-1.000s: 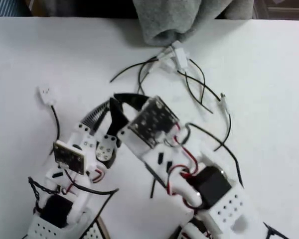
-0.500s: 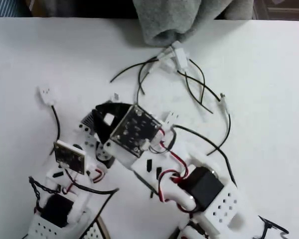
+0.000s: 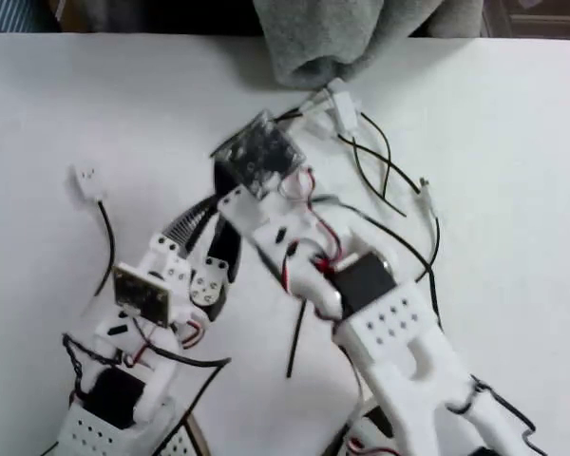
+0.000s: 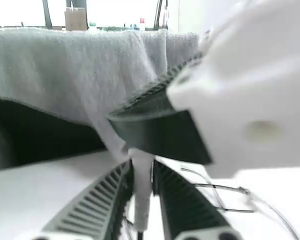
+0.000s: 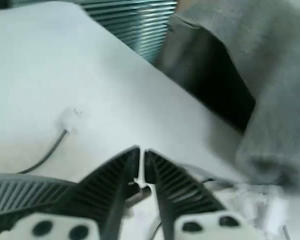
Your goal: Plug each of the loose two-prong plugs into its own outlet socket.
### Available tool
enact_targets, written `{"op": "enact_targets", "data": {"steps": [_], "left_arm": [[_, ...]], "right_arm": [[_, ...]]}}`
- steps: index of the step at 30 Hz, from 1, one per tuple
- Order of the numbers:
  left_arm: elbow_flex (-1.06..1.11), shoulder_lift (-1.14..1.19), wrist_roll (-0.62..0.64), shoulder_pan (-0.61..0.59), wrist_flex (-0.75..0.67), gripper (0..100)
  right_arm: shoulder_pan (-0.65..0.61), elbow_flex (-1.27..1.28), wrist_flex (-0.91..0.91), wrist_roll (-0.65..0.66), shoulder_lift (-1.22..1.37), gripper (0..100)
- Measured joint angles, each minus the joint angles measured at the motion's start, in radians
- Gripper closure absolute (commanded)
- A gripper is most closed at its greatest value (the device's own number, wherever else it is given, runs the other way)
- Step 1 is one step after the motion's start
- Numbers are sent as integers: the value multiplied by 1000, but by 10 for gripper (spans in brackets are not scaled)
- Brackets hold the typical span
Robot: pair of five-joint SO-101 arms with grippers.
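Currently the left claw (image 4: 141, 165) is pinched narrow around a white plug (image 4: 140, 200), which stands upright between its ribbed fingers (image 4: 102, 205). Gripped by the body like that, the plug's mating end is left free to be pushed into a socket. The right claw (image 5: 141, 152) is drawn almost as tight, with something small, pale and dark, showing low between its own fingers; whether the claw holds anything there I cannot tell. From above, the right arm (image 3: 361, 294) stretches over the middle of the surface (image 3: 513, 142) toward the cluster of white connectors (image 3: 332, 109) and black leads lying just before the grey cloth (image 3: 332, 38), probably because sockets are gathered there. The left arm (image 3: 138, 313) sits lower, close beside it. A loose socket (image 3: 85, 180) lies well apart toward the left edge on its black lead, and a slim plug (image 3: 426, 195) lies to the right of the cluster, both unplugged. I judge the task to be early, and the crowded arms risk snagging the leads
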Motion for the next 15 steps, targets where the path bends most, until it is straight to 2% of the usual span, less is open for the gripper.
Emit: {"op": "enact_targets", "data": {"steps": [5, 15], "left_arm": [[-3, -3, -2, -5, -12, 977], [-3, -3, -2, -3, -15, 977]], "right_arm": [[83, 3, -8, 43, 15, 980], [60, -63, 52, 80, -20, 980]]}}
